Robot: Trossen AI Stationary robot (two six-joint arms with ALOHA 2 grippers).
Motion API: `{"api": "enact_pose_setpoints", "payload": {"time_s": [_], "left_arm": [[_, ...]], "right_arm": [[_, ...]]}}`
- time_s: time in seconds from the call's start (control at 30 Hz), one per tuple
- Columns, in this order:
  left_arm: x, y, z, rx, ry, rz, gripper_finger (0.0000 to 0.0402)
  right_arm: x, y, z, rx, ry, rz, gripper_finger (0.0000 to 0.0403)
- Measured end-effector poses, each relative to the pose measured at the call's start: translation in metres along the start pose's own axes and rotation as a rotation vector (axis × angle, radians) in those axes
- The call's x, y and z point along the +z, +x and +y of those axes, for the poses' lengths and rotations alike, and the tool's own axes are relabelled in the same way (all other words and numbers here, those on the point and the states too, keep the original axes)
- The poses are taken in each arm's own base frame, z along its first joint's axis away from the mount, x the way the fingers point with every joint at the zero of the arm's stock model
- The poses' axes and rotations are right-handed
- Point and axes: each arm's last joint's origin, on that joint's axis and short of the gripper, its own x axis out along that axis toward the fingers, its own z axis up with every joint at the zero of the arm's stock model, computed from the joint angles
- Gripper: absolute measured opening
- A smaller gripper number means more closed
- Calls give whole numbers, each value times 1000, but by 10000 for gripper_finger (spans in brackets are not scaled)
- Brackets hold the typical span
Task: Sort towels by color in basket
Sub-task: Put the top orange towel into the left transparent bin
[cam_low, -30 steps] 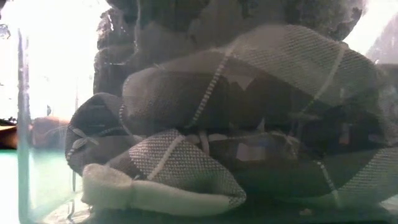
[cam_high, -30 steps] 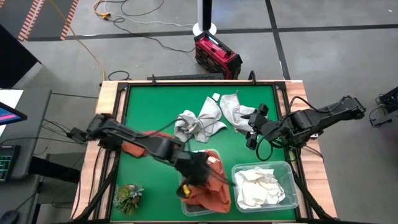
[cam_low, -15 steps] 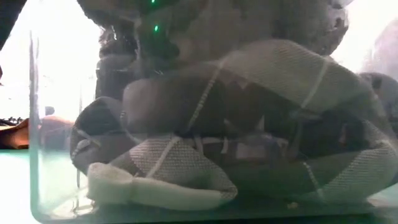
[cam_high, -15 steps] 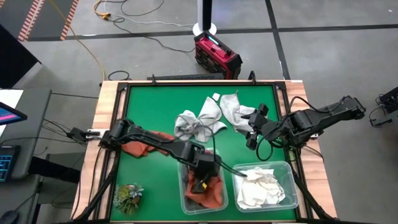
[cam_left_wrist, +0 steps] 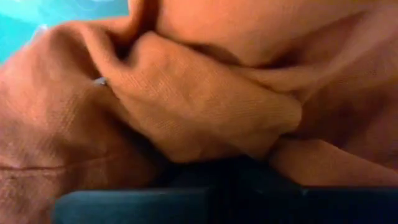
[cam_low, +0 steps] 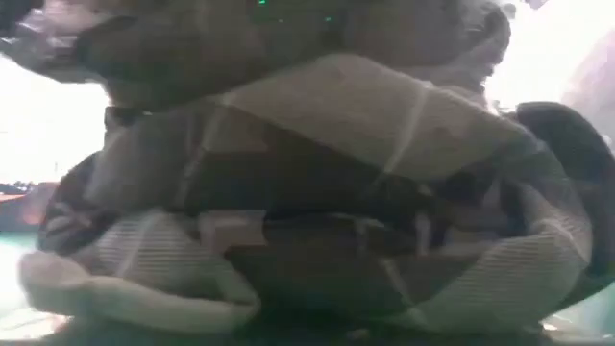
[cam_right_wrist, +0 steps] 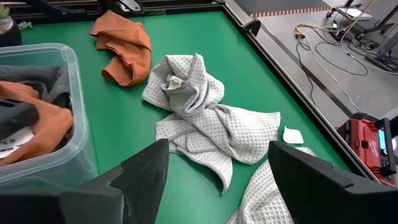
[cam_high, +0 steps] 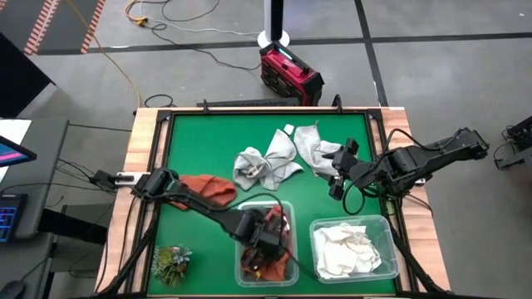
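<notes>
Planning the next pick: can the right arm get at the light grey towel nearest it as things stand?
Probably yes: the right gripper hangs open beside the light grey towel, with nothing between them.

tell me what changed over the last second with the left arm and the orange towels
The left gripper pushed down into the left bin, packing the rust-orange towel that was heaped over the rim a second ago down inside it. The right gripper stayed open over the light grey towels; the orange towel on the mat and the white towels did not move.
</notes>
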Motion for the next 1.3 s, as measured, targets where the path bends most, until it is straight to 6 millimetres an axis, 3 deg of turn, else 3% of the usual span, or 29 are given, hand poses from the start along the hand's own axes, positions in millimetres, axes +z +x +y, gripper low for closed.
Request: {"api": "enact_pose_setpoints", "payload": {"time_s": [0.2,0.57,0.97,1.3], "left_arm": [[-2,1,6,-33,35,-8,66],[-13,12,11,-50,14,17,94],[13,-46,25,-35,12,6,162],[20,-93,31,-53,58,2,168]], "right_arm": [[0,0,0,0,0,0,306],[0,1,-1,-7,1,0,306],[0,1,-1,-8,0,3,306],[0,1,-1,-10,-3,6,306]]}}
